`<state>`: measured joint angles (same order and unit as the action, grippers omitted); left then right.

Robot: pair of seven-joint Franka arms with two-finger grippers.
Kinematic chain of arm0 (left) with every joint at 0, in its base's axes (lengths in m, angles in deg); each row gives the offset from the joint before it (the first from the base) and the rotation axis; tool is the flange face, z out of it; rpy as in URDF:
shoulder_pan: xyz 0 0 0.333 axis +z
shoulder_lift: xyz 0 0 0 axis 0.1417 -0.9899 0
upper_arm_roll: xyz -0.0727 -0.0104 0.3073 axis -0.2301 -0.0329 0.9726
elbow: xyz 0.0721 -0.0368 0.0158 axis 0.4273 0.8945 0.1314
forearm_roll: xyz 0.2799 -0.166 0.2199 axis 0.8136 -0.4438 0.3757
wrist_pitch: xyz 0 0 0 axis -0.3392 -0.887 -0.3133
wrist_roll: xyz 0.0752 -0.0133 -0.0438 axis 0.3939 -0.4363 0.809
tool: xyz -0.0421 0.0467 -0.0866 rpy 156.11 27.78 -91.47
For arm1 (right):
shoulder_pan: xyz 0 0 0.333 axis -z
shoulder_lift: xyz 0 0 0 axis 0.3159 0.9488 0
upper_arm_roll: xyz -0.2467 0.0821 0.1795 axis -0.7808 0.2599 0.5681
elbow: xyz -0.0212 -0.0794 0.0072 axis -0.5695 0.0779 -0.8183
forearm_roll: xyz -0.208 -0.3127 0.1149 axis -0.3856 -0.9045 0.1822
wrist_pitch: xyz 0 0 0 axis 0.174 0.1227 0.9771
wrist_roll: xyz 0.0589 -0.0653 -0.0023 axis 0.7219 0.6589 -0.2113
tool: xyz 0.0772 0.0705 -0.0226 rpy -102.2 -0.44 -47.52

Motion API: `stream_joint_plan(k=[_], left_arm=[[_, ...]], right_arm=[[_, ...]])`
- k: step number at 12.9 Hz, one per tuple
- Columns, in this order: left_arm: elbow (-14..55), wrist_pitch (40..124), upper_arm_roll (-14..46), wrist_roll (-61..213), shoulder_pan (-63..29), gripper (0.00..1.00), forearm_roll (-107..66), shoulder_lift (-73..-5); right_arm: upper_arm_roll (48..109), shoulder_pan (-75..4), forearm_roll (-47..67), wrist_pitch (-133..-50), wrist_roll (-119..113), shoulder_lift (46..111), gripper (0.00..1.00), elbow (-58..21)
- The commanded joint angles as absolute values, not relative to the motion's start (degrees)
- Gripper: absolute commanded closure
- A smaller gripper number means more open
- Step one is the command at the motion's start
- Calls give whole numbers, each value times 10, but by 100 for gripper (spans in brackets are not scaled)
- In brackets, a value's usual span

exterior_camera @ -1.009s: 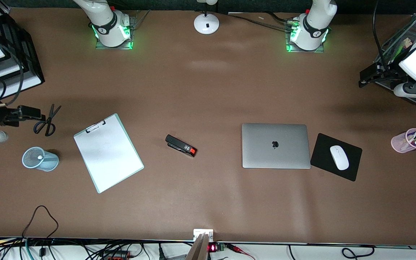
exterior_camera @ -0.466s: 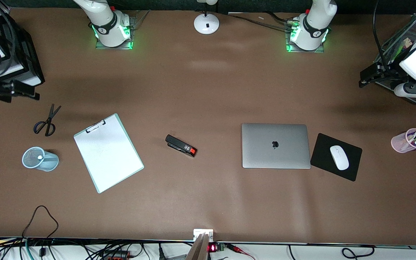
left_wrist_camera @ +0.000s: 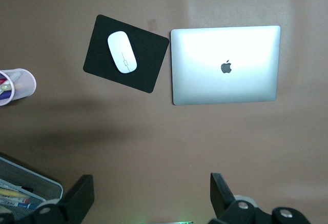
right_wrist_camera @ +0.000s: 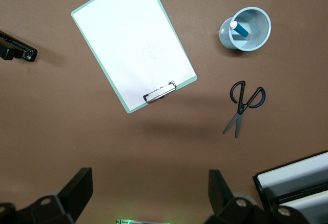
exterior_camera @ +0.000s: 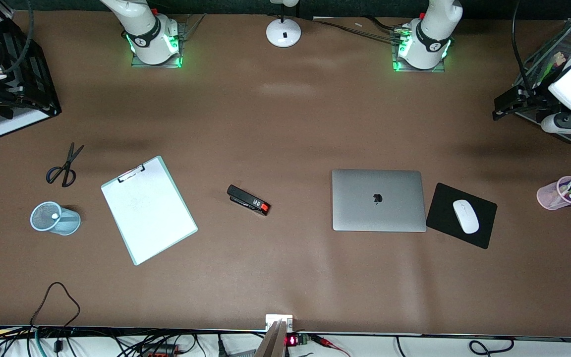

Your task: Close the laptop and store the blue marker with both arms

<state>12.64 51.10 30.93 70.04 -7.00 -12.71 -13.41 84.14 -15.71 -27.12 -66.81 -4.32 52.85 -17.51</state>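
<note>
The silver-grey laptop (exterior_camera: 378, 200) lies shut, apple logo up, toward the left arm's end of the table; it also shows in the left wrist view (left_wrist_camera: 225, 65). The blue marker (right_wrist_camera: 240, 29) stands in a light-blue mesh cup (exterior_camera: 53, 218) toward the right arm's end, its white end (exterior_camera: 55, 216) up. My left gripper (exterior_camera: 503, 105) is open and empty, high over the table's end by a mesh tray. My right gripper (right_wrist_camera: 150, 193) is open and empty, high over the right arm's end of the table near a black file tray (exterior_camera: 23, 74).
A clipboard (exterior_camera: 148, 209) and scissors (exterior_camera: 65, 166) lie near the cup. A black stapler (exterior_camera: 248, 200) lies mid-table. A white mouse (exterior_camera: 465, 216) sits on a black mouse pad (exterior_camera: 484, 233) beside the laptop. A pink cup of pens (exterior_camera: 560, 193) stands at the left arm's end.
My right gripper has drawn away from the scissors toward the black file tray, rising. The left arm, laptop and marker have not moved.
</note>
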Motion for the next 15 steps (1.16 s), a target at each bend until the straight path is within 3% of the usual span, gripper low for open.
stream_joint_plan(k=[1,5,15], left_arm=[[106,500,312,705,-71,0,-132,-144],[106,502,312,704,-72,0,-137,-146],[106,501,312,705,-72,0,-136,-146]], right_arm=[[840,-162,-281,-679,-27,524,0,-183],[834,-146,-274,-678,-25,581,0,-120],[837,-143,-271,-679,-19,572,0,-117]])
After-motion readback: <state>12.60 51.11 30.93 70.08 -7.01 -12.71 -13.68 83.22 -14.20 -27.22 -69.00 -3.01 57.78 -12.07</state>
